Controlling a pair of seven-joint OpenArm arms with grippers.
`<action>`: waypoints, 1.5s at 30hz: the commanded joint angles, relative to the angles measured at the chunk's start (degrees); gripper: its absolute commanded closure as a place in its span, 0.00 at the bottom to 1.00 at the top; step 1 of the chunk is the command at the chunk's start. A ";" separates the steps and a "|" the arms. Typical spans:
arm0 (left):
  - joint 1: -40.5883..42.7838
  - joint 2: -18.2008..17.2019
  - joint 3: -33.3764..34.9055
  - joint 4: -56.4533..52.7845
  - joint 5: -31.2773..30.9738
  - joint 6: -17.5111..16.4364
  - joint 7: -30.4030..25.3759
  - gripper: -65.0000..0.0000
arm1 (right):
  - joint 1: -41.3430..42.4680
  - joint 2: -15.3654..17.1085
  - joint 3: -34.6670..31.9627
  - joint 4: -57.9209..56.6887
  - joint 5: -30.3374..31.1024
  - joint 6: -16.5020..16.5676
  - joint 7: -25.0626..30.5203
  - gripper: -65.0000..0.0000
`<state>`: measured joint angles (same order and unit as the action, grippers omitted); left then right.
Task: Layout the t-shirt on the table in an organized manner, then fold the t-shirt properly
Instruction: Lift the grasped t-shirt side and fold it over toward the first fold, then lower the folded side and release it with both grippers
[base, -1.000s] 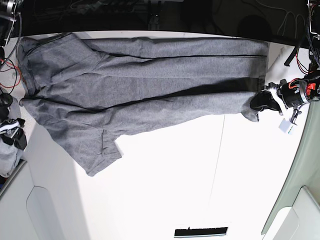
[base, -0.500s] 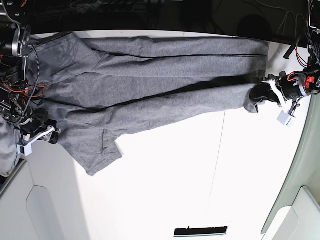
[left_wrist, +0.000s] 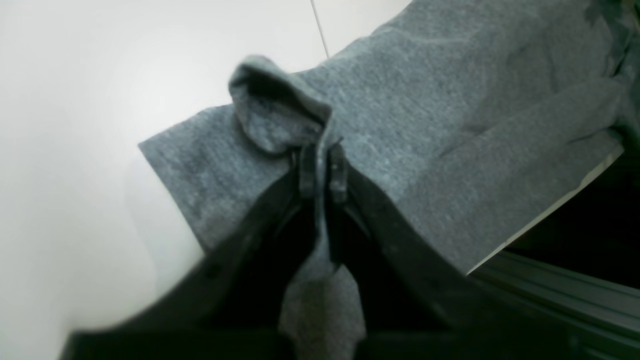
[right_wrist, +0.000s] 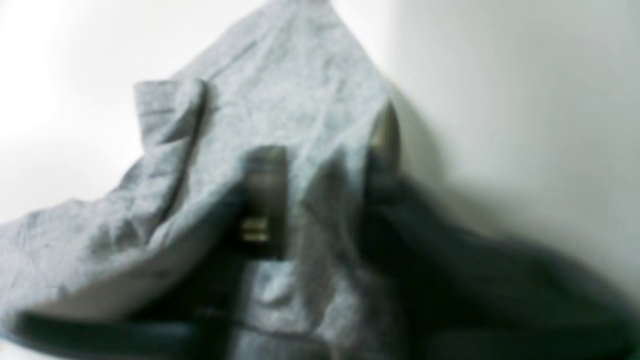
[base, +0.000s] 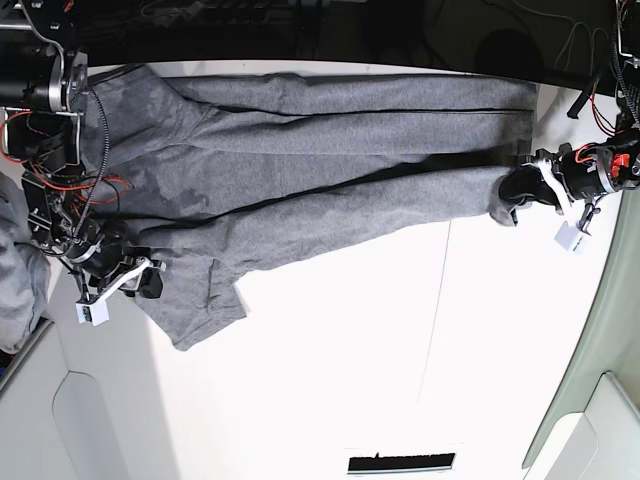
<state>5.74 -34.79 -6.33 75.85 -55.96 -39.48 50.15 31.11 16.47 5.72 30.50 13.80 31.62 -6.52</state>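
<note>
Two grippers meet one grey t-shirt (base: 300, 180) lying long across the far part of the white table (base: 350, 380). At eight o'clock, the right gripper (base: 148, 281) sits on the cloth; I cannot tell its grip. At three o'clock, the left gripper (base: 515, 195) pinches the shirt's edge tight.

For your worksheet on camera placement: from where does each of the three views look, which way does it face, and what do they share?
Base: overhead, looking down on the white table; both arms at its sides.
Left wrist: behind the left gripper, jaws pinched on the heather-grey cotton t-shirt.
Right wrist: behind the right gripper, blurred, over cloth.
Shared: t-shirt and table.
</note>
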 joint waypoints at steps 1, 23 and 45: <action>-0.66 -1.09 -0.48 0.85 -0.98 -0.52 -1.16 1.00 | 1.55 0.55 0.13 1.40 0.02 0.13 1.18 1.00; -0.90 -7.15 -0.50 0.87 -13.70 -0.52 7.37 1.00 | -34.91 6.56 16.28 56.11 18.93 0.81 -15.54 1.00; 2.75 -8.04 -0.50 0.85 -13.25 -0.52 10.08 0.99 | -56.02 2.62 16.50 73.16 20.17 0.76 -19.47 1.00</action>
<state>8.82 -41.45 -6.33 75.90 -68.36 -39.51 60.58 -24.71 18.50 21.71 102.76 33.15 32.12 -27.24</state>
